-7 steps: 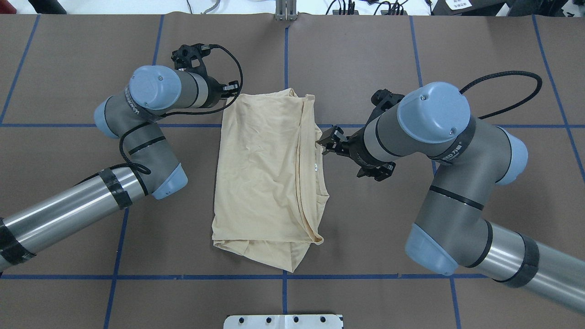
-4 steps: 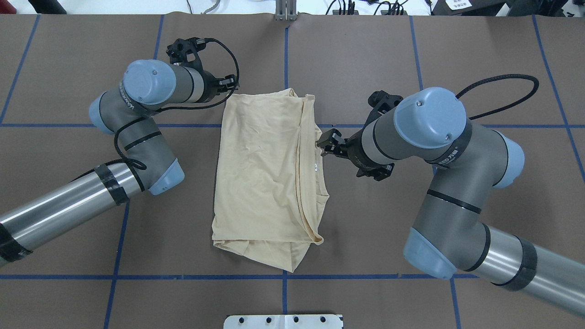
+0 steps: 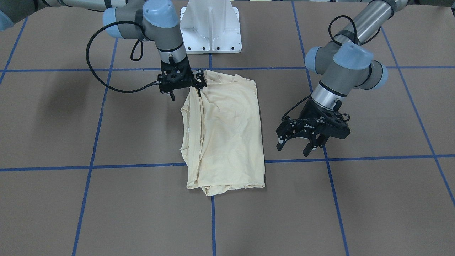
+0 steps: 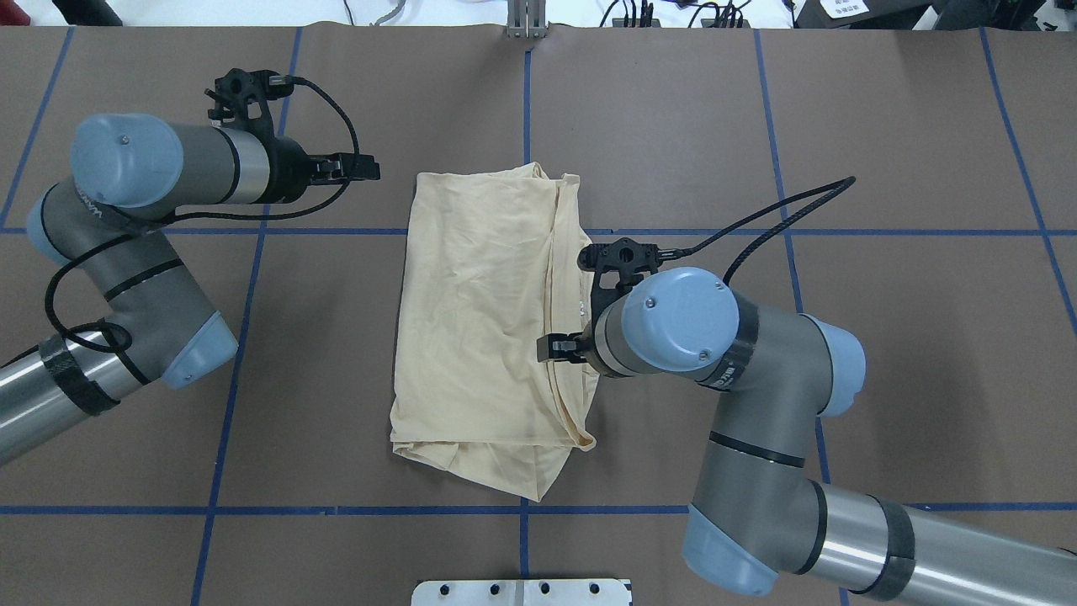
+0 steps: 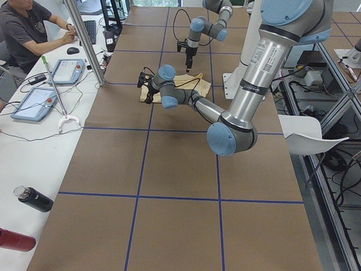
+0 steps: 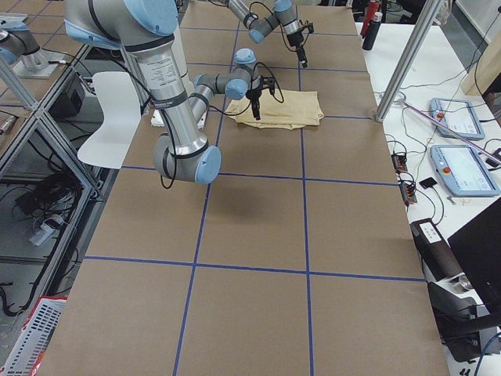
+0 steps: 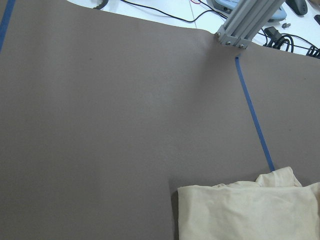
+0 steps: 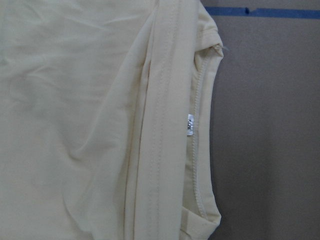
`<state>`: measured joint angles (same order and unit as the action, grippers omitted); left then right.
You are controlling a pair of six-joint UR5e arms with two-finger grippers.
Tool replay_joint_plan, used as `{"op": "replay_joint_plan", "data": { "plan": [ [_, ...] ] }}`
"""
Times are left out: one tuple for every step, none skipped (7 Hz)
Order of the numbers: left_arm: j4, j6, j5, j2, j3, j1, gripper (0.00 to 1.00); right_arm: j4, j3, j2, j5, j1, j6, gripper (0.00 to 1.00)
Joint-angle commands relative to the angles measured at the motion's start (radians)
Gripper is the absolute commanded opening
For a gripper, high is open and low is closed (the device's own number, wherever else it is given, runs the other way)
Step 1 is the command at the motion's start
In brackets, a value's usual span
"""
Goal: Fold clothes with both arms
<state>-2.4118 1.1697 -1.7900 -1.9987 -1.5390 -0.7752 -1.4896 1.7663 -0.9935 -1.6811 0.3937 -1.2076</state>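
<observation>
The clothes are one pale cream shirt (image 4: pixel 484 328), folded into a tall rectangle and lying flat at the table's middle (image 3: pixel 227 131). Its collar edge and small white neck label (image 8: pixel 190 124) face the right arm's side. My right gripper (image 3: pixel 185 94) points down above that collar edge, open and holding nothing; in the overhead view it is mostly hidden under its own wrist (image 4: pixel 562 346). My left gripper (image 3: pixel 293 149) is open and empty, off the shirt's other long side (image 4: pixel 370 171). In the left wrist view only a shirt corner (image 7: pixel 250 210) shows.
The brown table (image 4: pixel 883 353) carries a grid of blue tape lines. The white pedestal base (image 3: pixel 211 32) stands at the robot's edge. An aluminium post (image 4: pixel 527 21) rises at the far edge. A seated person (image 5: pixel 25 34) works at a desk beside the table.
The left arm has pulled back to the left, away from the shirt's far corner. The right arm has swung towards the robot, and its gripper now hangs over the collar edge.
</observation>
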Motion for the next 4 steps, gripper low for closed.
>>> {"op": "replay_joint_plan", "data": {
  "plan": [
    [-0.009, -0.001, 0.0, 0.024, -0.003, 0.002, 1.0, -0.028, -0.132, 0.087, 0.011, -0.01, 0.081, 0.94],
    [-0.01, -0.001, 0.0, 0.024, 0.002, 0.004, 1.0, -0.029, -0.151, 0.099, 0.009, -0.01, 0.089, 0.83],
    [-0.01, -0.001, 0.0, 0.024, 0.003, 0.004, 1.0, -0.029, -0.168, 0.101, 0.009, -0.01, 0.092, 0.78],
    [-0.01, -0.001, 0.0, 0.024, 0.003, 0.004, 1.0, -0.034, -0.169, 0.101, 0.008, -0.01, 0.106, 0.73]
  ]
}}
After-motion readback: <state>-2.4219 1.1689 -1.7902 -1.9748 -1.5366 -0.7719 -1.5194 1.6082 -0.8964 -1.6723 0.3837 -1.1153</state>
